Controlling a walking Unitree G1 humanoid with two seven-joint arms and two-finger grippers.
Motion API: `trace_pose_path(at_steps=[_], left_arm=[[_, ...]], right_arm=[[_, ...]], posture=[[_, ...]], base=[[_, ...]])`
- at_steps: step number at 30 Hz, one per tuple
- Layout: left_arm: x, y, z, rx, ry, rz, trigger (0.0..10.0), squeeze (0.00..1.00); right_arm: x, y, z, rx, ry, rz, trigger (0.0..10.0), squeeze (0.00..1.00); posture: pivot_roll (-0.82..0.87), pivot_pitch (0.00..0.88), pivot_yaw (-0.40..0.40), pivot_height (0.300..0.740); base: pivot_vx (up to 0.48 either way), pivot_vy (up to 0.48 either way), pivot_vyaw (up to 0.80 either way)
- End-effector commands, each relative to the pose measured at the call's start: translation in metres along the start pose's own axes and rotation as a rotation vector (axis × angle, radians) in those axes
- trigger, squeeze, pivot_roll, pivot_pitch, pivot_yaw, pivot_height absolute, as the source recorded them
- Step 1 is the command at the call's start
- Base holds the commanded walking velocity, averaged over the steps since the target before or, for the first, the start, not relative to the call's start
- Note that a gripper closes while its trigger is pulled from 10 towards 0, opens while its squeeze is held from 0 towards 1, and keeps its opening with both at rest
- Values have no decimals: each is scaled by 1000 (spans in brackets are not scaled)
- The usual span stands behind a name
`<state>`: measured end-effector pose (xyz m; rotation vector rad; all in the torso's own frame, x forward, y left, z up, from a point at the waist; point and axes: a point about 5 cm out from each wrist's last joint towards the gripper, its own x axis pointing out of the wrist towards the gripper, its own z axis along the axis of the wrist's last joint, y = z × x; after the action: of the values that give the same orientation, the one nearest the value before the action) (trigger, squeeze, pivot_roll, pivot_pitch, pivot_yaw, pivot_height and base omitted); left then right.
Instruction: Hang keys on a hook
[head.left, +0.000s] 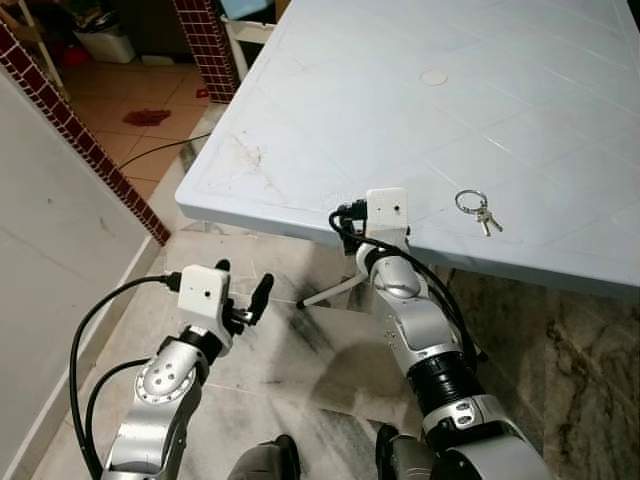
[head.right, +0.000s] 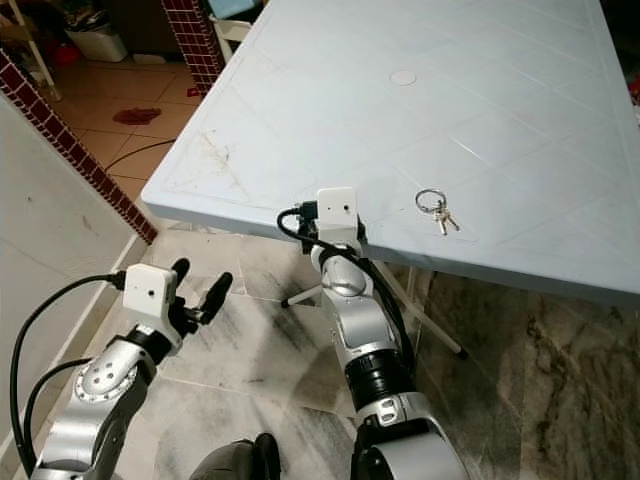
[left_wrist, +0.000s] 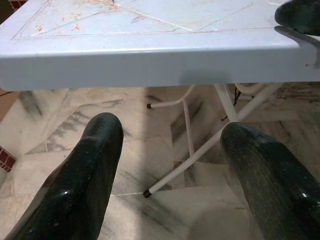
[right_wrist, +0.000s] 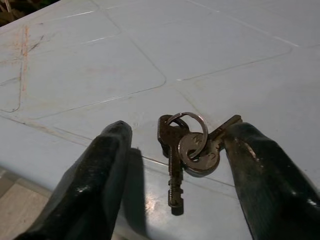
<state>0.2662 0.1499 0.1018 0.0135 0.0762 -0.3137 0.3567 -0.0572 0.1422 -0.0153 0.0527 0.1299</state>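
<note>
Now we reach for the keys (right_wrist: 187, 150), lying on the table (head.left: 330, 130) near its front edge, between our right gripper's (right_wrist: 175, 175) wide-open fingers; next, we judge, a close and lift.

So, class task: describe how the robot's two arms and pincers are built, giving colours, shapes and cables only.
Both arms are silver metal with rounded joints and a black band at the right forearm. Each wrist carries a white box-shaped camera housing, fed by looping black cables. The left pincer and right pincer each have two long, glossy black fingers with rounded tips.
</note>
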Motion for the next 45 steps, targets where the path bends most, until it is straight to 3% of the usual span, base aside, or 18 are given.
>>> trace_pose_path(at_steps=[1, 18, 29, 40, 45], left_arm=[[-4, 0, 0, 13, 7, 0, 10000, 0], [-6, -2, -1, 7, 11, 2, 10000, 0], [-6, -3, -2, 7, 13, 0, 10000, 0], [-3, -1, -1, 10, 10, -2, 10000, 0], [0, 0, 1, 13, 4, -1, 10000, 0]], right_arm=[[-3, 12, -18, 20, 93, 42, 0, 0], [-1, -2, -28, -18, 144, 7, 0, 0], [-2, -16, -28, -56, 121, -53, 0, 0], [-1, -39, -3, -187, -54, -174, 0, 0], [0, -47, 2, -197, -84, -209, 0, 0]], posture=[[37, 204, 128, 740], [35, 212, 121, 740], [31, 216, 122, 740], [25, 208, 129, 740], [25, 202, 130, 740]], base=[[0, 0, 0], [0, 0, 0], [0, 0, 0], [0, 0, 0], [0, 0, 0]])
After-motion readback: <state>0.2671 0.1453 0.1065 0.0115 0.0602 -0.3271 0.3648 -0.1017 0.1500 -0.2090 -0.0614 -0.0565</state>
